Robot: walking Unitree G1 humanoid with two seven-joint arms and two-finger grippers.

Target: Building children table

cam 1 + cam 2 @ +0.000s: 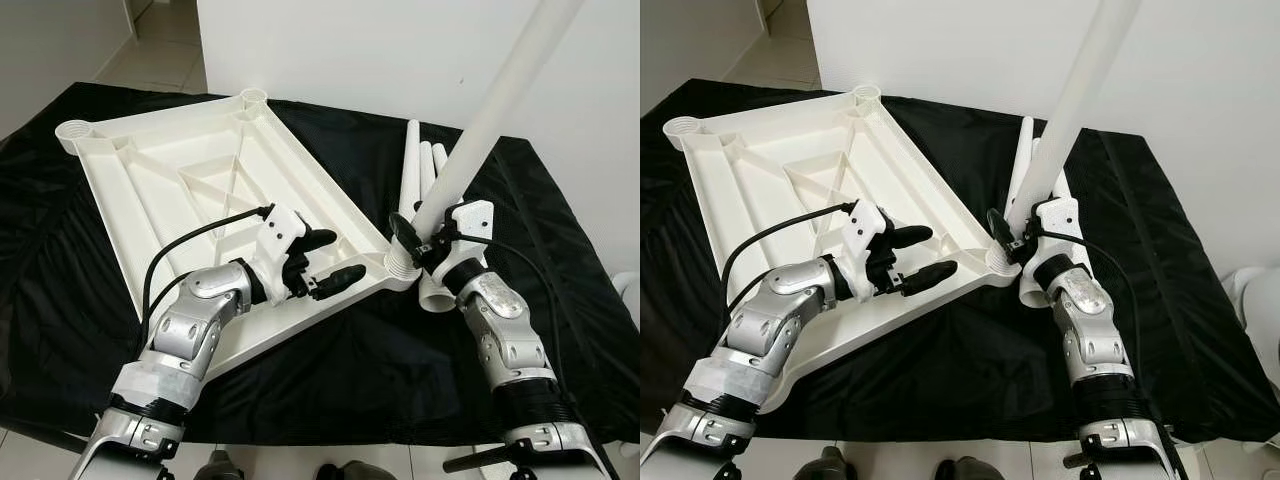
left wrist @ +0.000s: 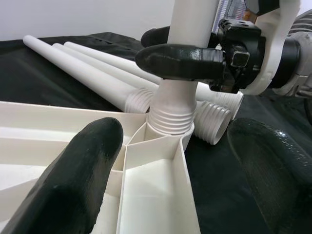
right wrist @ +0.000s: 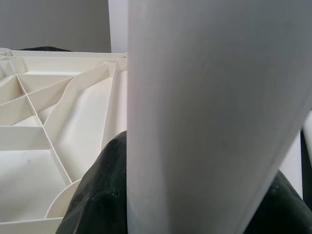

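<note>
White children's tabletop (image 1: 190, 190) lies upside down, ribbed underside up, on a surface covered with black cloth (image 1: 330, 360). Right claw (image 1: 418, 238) is clenched around a white table leg (image 1: 480, 130), which stands tilted with its threaded end seated in the tabletop's near corner socket (image 1: 398, 264). Left claw (image 1: 325, 260) is released, fingers spread, positioned over the tabletop's near edge just beside that corner, grasping nothing. Three spare legs (image 1: 422, 170) lie together on the cloth behind the socket, threaded ends toward the robot. Two further corner sockets (image 1: 75, 130) are visible at the tabletop's far side.
</note>
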